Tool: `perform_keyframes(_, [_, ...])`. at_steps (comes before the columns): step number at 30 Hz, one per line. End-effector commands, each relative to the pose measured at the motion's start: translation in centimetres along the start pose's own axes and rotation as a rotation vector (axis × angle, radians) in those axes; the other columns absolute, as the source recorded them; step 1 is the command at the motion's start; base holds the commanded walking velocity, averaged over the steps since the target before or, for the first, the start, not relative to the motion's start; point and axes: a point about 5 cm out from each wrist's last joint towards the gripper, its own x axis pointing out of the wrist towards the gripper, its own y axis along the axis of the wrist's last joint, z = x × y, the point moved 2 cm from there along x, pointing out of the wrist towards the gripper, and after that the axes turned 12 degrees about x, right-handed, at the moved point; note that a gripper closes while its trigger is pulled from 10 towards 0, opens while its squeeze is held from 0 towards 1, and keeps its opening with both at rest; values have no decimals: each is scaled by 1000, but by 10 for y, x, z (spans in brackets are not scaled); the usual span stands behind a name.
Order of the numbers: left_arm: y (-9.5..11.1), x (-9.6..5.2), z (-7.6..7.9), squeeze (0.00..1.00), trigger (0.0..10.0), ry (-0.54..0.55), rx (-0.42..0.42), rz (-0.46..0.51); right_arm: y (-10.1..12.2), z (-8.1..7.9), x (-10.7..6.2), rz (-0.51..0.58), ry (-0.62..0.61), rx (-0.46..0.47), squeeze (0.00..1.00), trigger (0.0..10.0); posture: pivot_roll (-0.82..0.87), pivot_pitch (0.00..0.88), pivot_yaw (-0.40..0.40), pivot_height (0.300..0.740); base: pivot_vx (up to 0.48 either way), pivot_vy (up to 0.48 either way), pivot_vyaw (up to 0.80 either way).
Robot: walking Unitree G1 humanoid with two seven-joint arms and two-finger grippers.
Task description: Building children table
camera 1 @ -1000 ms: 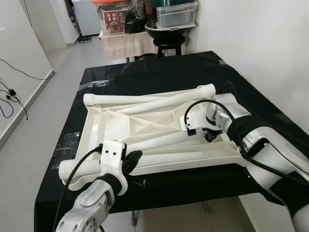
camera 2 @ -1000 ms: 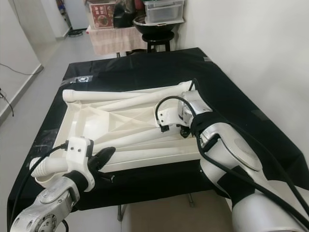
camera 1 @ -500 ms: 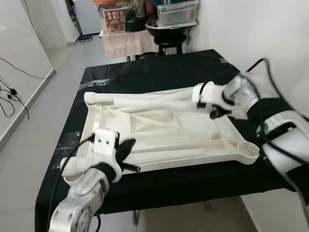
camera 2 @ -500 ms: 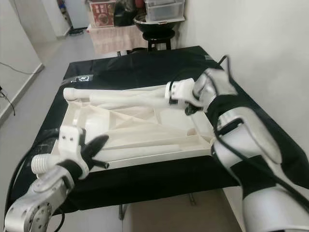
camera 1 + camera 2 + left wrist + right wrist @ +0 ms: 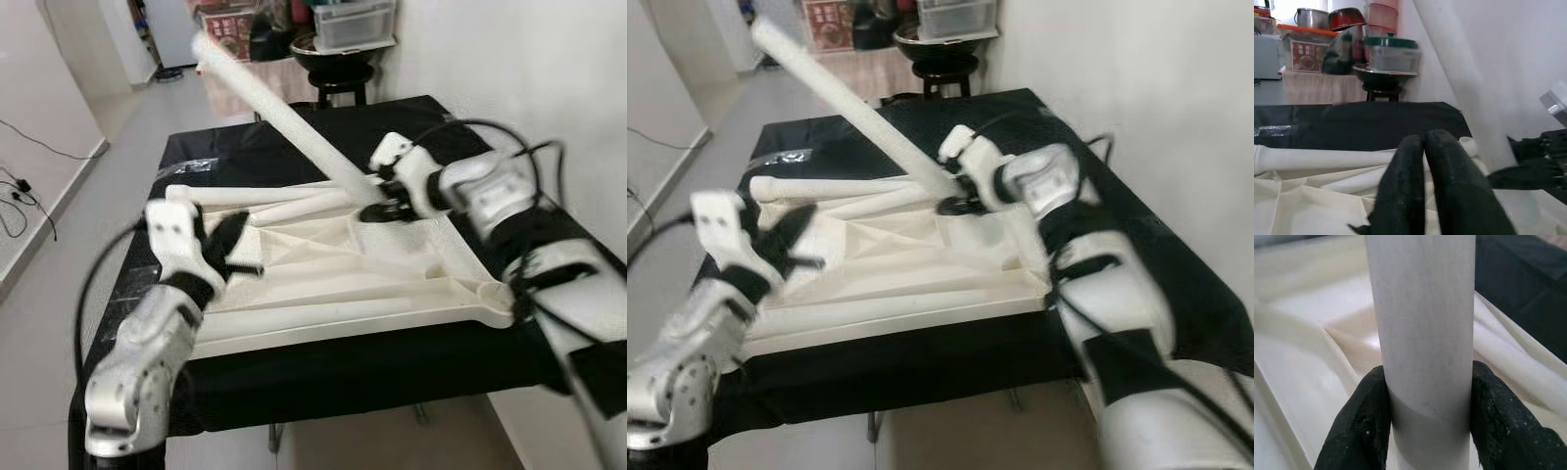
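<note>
No text can be read anywhere; the red box (image 5: 1304, 57) at the back carries printing too blurred to make out.

We see the upturned table panel (image 5: 323, 269) lying on the tabletop (image 5: 323, 132), with loose legs (image 5: 245, 196) along its far edge. Above the panel's far right corner, one leg (image 5: 274, 108) slants up leftward, toward the tabletop's far left corner.
</note>
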Motion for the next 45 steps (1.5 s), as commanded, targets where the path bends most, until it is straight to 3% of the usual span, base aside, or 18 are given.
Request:
perform_keyframes(1, [-5,-1,-6,1000,10000,14,-19,-13,13,-1,-1,80,-9,31,0,10000,-73,0,66,740,0,0,0])
perform_keyframes(4, [2,7,-7,1000,10000,6,-9,15,23,-14,10,211,2,95,0,10000,-71,0,65,740,0,0,0])
perform_keyframes(9, [7,12,-6,1000,10000,3,-13,30,28,-23,15,249,16,96,0,10000,-67,0,62,740,0,0,0])
perform_keyframes(11, [9,14,-5,1000,10000,-3,-18,39,31,-32,18,262,40,52,0,10000,-67,0,62,740,0,0,0])
perform_keyframes(13, [12,18,-1,1000,10000,-29,-32,51,31,-51,22,262,95,-47,0,10000,-68,0,61,740,0,0,0])
perform_keyframes(23, [24,22,1,1000,10000,-75,-36,103,27,-78,31,250,162,-115,0,10000,-67,0,60,740,0,0,0])
perform_keyframes(34, [26,23,0,1000,10000,-73,-36,114,27,-82,31,251,175,-123,0,10000,-67,0,60,740,0,0,0])
perform_keyframes(35, [39,26,7,0,10000,-129,-39,177,22,-94,32,247,213,-119,0,10000,-74,0,65,740,0,0,0])
perform_keyframes(36, [39,26,7,0,10000,-129,-39,177,22,-94,32,247,213,-119,0,10000,-74,0,65,740,0,0,0])
perform_keyframes(37, [45,27,11,0,4078,-157,-37,210,18,-98,34,243,221,-100,0,10000,-74,0,65,740,0,0,0])
perform_keyframes(38, [49,27,14,0,4078,-174,-36,231,16,-100,35,240,226,-87,0,10000,-74,0,65,740,0,0,0])
perform_keyframes(39, [51,27,15,0,0,-182,-39,242,15,-101,36,241,223,-77,0,10000,-74,0,65,740,0,0,0])
perform_keyframes(45, [50,27,15,0,0,-188,-51,239,11,-103,36,242,213,-57,0,10000,-76,0,67,740,0,0,0])
